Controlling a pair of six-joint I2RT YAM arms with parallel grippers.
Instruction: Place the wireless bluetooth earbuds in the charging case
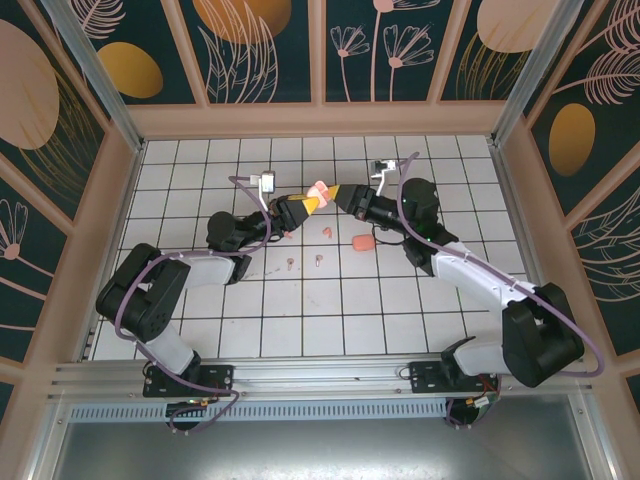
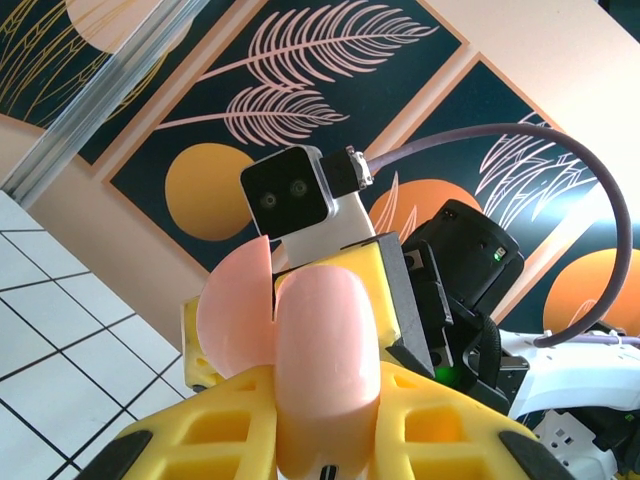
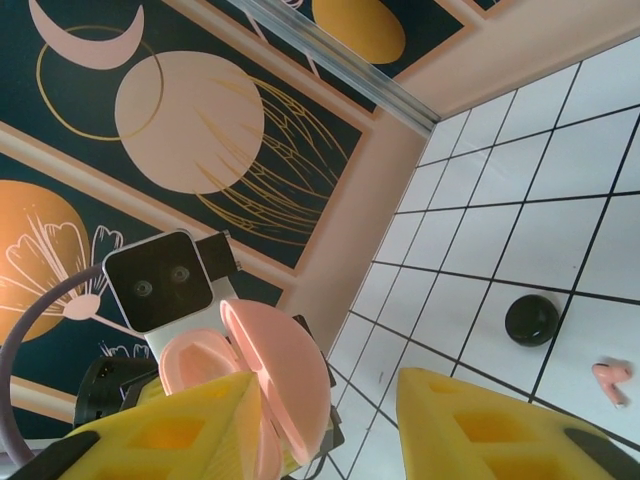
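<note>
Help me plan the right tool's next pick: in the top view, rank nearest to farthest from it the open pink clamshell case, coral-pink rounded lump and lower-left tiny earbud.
1. Open pink clamshell case: at the right tool's tips, gripped by the left tool.
2. Coral-pink rounded lump: on the tiles toward the bases.
3. Lower-left tiny earbud: farthest, near the left arm.

Top cam's showing 1 open pink case [image 1: 320, 190], 1 coral case [image 1: 362, 242], 4 loose pink buds [image 1: 328, 232] [image 1: 290, 264] [image 1: 318, 261]; right wrist cam's showing 1 black round item [image 3: 531, 320].
</note>
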